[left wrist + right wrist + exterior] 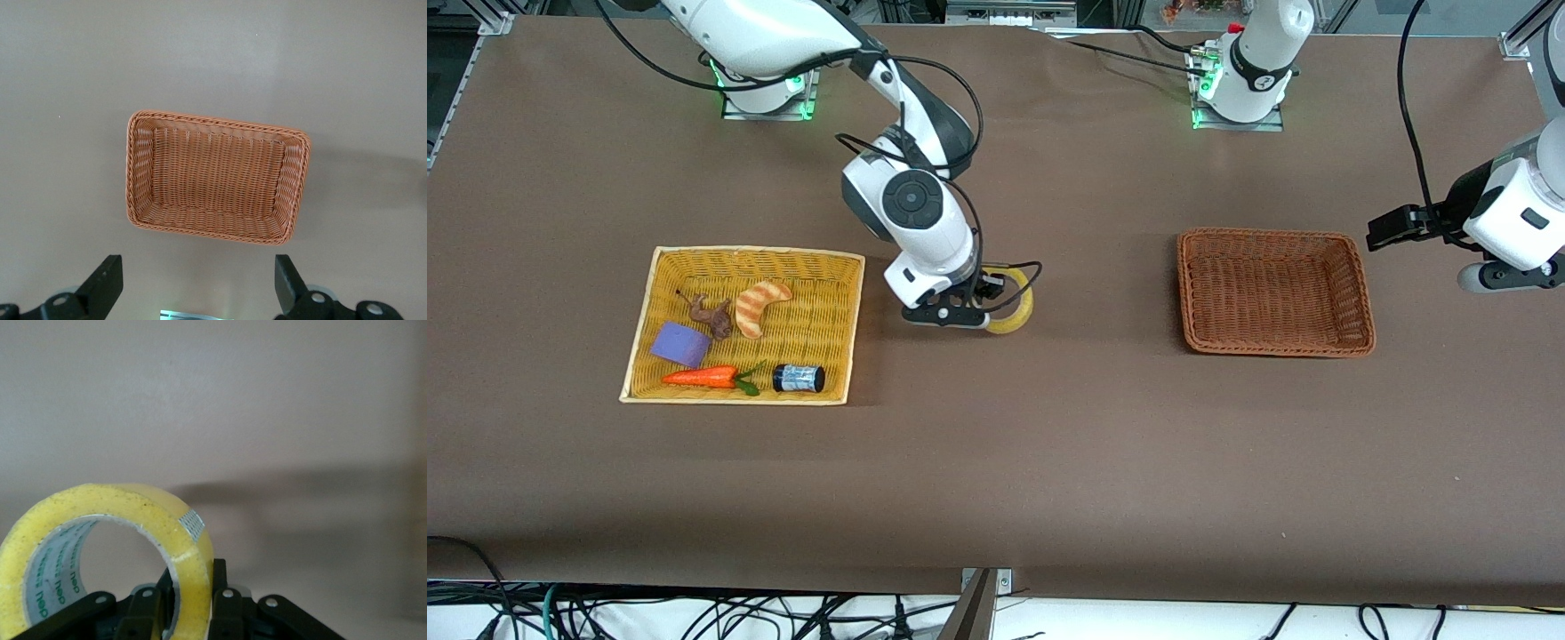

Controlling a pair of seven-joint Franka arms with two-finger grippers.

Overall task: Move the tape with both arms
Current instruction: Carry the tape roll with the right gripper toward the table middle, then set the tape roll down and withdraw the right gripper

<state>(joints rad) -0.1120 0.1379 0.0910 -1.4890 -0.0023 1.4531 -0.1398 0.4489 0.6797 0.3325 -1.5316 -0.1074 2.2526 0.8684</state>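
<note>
The tape (1024, 307), a yellowish ring with a pale grey core, lies roughly flat in my right gripper (989, 300), over the bare table between the two baskets. In the right wrist view the tape (107, 513) fills the near corner. There my right gripper (190, 581) is shut on its band, one finger inside the ring and one finger (219, 577) outside. My left gripper (1489, 277) waits up in the air past the brown basket, at the left arm's end of the table. In the left wrist view the left gripper (199, 287) is open and holds nothing.
A brown wicker basket (1276, 240) (213, 120) lies toward the left arm's end. A yellow wicker basket (756, 252) toward the right arm's end holds a croissant toy (760, 307), a black can (799, 378), a carrot (703, 377), a purple block (680, 344) and a brown toy (711, 313).
</note>
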